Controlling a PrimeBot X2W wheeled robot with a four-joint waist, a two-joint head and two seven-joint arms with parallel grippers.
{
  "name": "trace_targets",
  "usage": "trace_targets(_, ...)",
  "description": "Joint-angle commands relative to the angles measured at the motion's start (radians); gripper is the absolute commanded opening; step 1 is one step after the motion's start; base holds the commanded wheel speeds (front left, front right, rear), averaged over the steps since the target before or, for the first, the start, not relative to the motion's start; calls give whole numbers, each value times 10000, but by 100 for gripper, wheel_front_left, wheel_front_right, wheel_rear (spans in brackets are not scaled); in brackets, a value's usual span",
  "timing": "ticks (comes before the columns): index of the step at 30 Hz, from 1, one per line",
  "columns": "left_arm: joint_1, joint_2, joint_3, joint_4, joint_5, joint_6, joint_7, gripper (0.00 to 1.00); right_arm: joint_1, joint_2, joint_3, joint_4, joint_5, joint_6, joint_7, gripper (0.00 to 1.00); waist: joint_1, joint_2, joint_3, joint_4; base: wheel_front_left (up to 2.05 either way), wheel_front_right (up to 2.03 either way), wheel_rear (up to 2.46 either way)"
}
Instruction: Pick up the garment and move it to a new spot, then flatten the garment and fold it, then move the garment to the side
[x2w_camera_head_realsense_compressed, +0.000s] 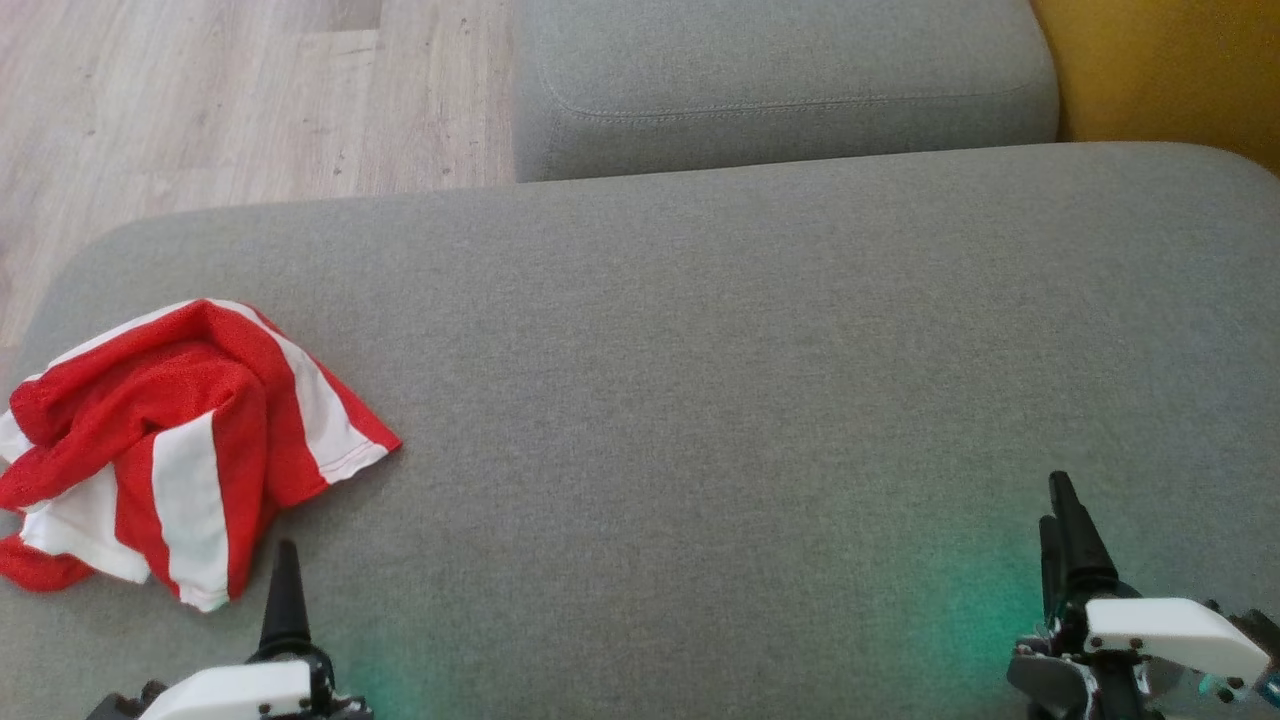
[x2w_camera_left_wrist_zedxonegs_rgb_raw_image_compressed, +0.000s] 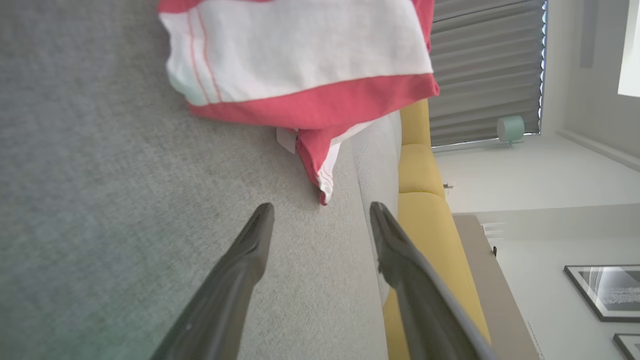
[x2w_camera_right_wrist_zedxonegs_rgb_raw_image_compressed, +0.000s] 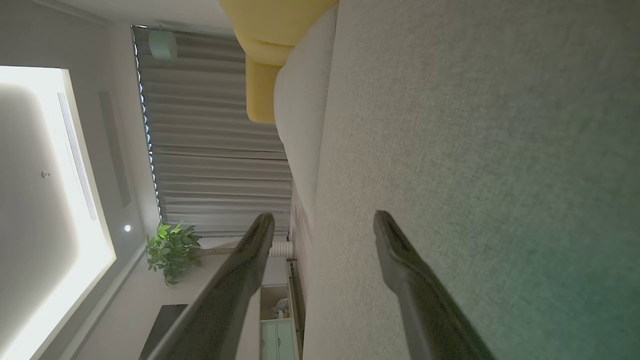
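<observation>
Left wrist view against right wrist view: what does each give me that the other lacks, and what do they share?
Left wrist view: the crumpled red and white garment lying ahead of the open left gripper, and framed pictures on a wall. Right wrist view: the open right gripper, a potted plant and a bright ceiling panel. Both: the grey sofa, the yellow cushion behind it, and the pleated curtain.

Soft, even daylight; green glow tints the cushion (x2w_camera_head_realsense_compressed: 700, 350); ceiling panel (x2w_camera_right_wrist_zedxonegs_rgb_raw_image_compressed: 40, 200) glares; wrist views stretched.
</observation>
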Motion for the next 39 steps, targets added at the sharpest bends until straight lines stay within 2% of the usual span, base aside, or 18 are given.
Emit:
trace_targets(1,-497,80,35,-450,455,-18,-115,100,-529,-115,160,-397,-408,-2,-130,100,0,0,-8,4,0,0,0)
trace_targets(9,-473,77,55,-734,1931,8,-323,100,-546,-74,317,-353,-1820,-2,-337,100,0,0,-48,29,0,0,0)
trace_targets(22,-476,119,-365,-1310,4549,518,-710,100,-506,-28,588,-534,-4542,-3,-721,100,0,0,-117,80,0,0,0)
trace_targets(32,-494,383,-902,-1469,6051,1056,-1006,100,-582,-38,1176,-526,-6090,-4,-1015,100,0,0,-199,111,0,0,0)
trace_targets(39,-529,663,-1302,-1362,7036,1617,-1214,100,-645,-46,1519,-355,-7238,-4,-1222,100,0,0,-273,124,0,0,0)
